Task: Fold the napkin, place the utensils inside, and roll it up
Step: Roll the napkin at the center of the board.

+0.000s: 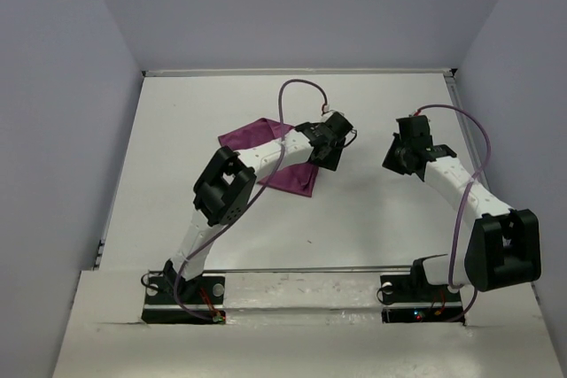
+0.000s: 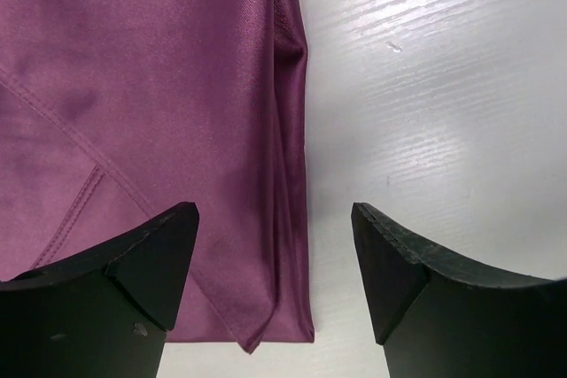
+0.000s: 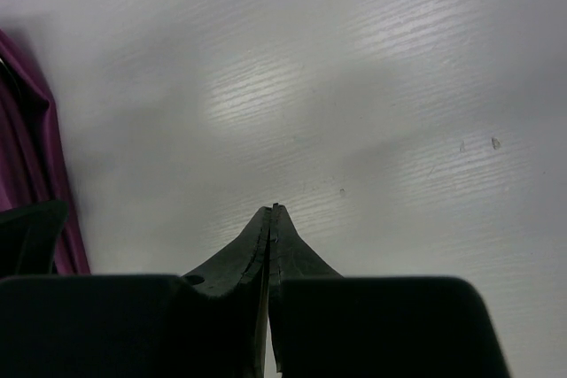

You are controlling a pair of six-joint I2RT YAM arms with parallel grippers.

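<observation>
napkin (image 2: 133, 86): folded, flat on tabletop (image 2: 443, 86). utensils: we see none; placing and rolling remain. left pincer (image 2: 273, 219): wide, over its edge. right pincer (image 3: 270, 214): closed, empty.

The left arm (image 1: 266, 152) and the right arm (image 1: 456, 185) have white links, bulky black joint housings (image 1: 226, 188), black base plates (image 1: 182, 300) with small coloured lights and a thin purple cable (image 1: 297, 86) each, and the left end effector (image 2: 270, 219) and right end effector (image 3: 271, 212) have matt black wedge-shaped fingers (image 2: 133, 263).
</observation>
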